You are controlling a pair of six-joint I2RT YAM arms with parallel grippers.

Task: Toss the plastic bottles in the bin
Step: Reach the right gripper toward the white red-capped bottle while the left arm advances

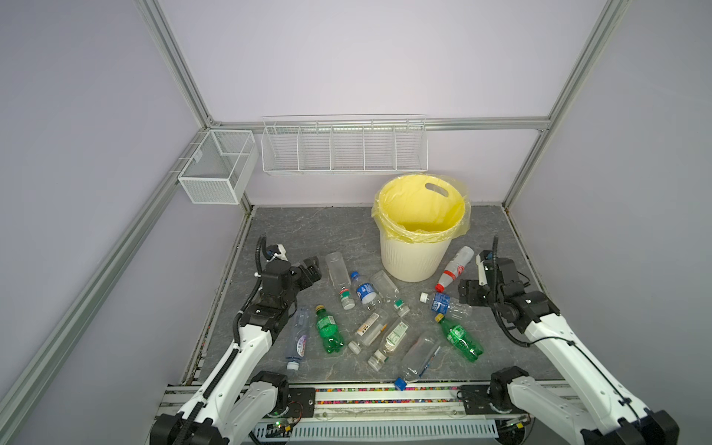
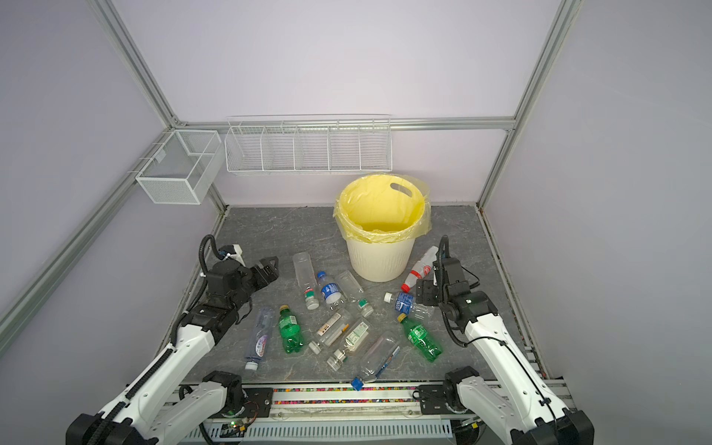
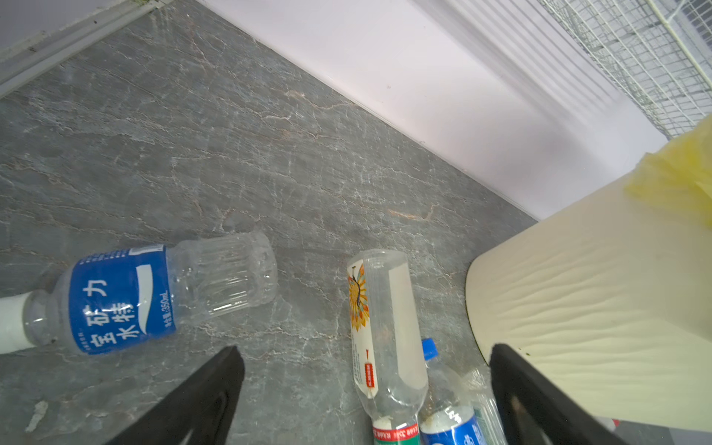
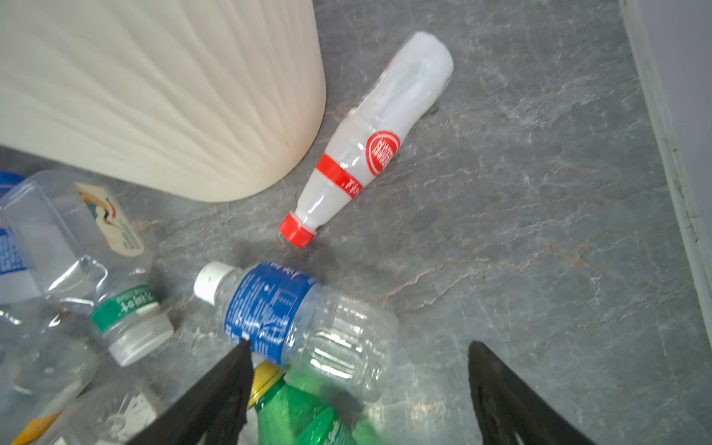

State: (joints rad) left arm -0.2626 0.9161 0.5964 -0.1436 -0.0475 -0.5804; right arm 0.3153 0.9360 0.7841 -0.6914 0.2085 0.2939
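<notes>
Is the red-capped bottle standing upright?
No, the red-capped bottle lies on its side beside the bin.

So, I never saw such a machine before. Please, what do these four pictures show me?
Two white robot arms work at a grey table: the left arm and the right arm. Two pictures look down from two overhead cameras; two come from cameras on the wrists, so black jaws show at their edge. About a dozen plastic bottles lie on the table, among them a red-capped bottle and two green bottles, near a cream bin with a yellow liner. Both arms' jaws are open and hold nothing.
</notes>
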